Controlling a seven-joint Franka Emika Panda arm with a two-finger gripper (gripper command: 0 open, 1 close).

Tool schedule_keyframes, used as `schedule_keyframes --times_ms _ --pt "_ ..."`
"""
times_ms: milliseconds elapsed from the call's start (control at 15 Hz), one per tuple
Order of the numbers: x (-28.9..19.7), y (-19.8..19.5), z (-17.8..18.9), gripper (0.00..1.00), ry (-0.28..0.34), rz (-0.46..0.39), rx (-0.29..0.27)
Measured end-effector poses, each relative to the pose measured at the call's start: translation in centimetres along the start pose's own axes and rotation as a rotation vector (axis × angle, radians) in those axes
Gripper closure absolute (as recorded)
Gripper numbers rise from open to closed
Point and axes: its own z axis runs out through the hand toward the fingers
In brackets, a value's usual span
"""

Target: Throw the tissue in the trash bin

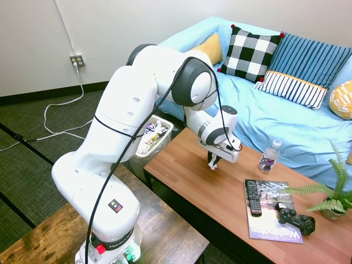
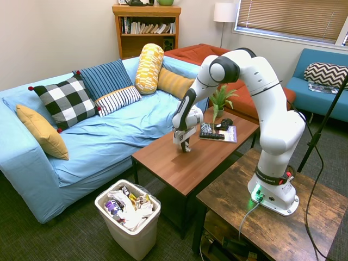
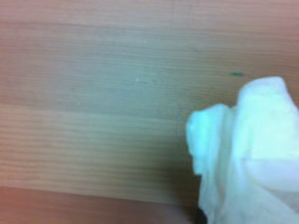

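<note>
Carrying the tissue [image 3: 247,154], a white wad that the jaws appeared to hold narrowly just above the table [image 1: 220,192], called for lifting clear and swinging beyond the table's end to release squarely over the trash bin [image 2: 130,225].

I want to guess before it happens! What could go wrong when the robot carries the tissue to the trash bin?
1. The claw seems to pinch only part of the tissue, so it might slip out on the way.
2. The trash bin is already heaped with rubbish, so the tissue could roll off onto the floor.
3. The bin stands below the table edge, so a release too early would land on the table.
</note>
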Motion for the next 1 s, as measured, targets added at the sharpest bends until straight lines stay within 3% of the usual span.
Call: schedule_keyframes --times_ms 400,733,1000 --pt "-2.4 -3.2 -5.6 1.0 0.029 -0.023 0.043" --pt "-14.5 -16.0 -10.4 1.0 0.111 -0.084 0.034" --pt "-22.8 -24.1 -8.5 1.0 0.13 -0.118 0.002"
